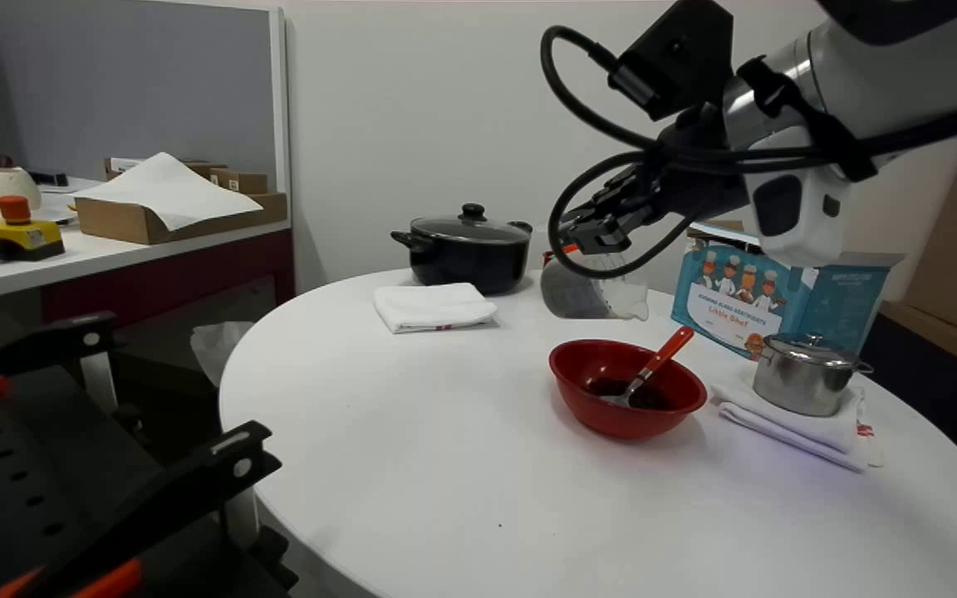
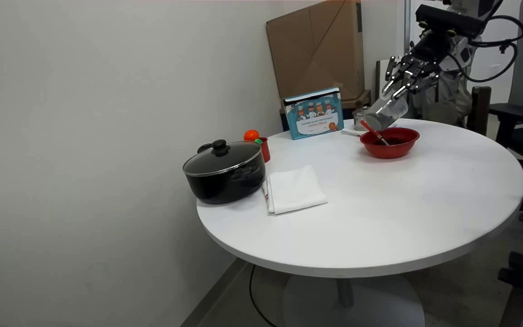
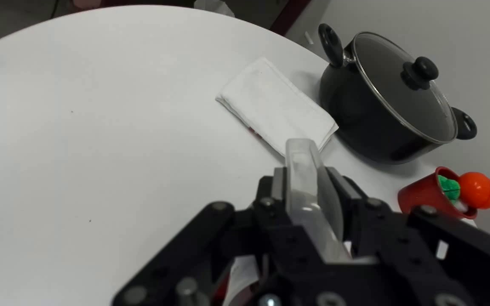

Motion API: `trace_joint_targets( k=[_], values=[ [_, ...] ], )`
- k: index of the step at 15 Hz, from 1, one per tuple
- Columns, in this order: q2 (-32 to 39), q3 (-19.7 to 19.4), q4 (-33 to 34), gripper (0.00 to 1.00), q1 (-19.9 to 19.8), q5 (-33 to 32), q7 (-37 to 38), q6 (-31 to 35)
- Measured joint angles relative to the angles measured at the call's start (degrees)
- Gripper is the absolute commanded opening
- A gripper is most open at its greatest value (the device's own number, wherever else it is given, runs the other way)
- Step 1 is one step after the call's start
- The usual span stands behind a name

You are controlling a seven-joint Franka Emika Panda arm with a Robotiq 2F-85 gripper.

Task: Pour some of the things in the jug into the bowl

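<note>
– So, holding what in the pincer (image 3: 309, 180)?

– Closed on the see-through jug (image 1: 595, 297), apparently by its handle, judging by the narrow clear strip pinched between the fingers in the wrist view

– And hanging where?

– Below the pincer and above the bowl (image 1: 636, 425), apart from the rim; tipped well off upright on a slanting long axis, with dark matter (image 1: 571, 299) toward the left end in an exterior view and clear wall toward the right, probably at the mouth

– Calling for what next?

– Probably for more roll at the wrist, to bring that clear end down inside the rim without striking the utensil (image 1: 668, 349); hard to judge centring from these angles, so risking a spill on the smooth white tabletop (image 1: 445, 448)

– And made of what?

– Bright red, glossy, round and shallow for the bowl, with more dark matter inside, too fine to separate; red-handled and metallic for the utensil; thin and smooth for the jug; soft and folded for the white cloth (image 1: 433, 307), just beside the black lidded pot (image 1: 468, 262)
</note>
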Motion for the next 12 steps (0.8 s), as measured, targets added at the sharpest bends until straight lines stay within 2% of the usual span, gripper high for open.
trace_joint_targets(
  k=[7,12],
  values=[
    [4.3,-1.2,1.3,0.06,-0.3,5.3,0.0,-5.0],
    [6.7,-3.0,1.3,0.06,-2.5,9.5,-0.7,-9.1]
  ],
)
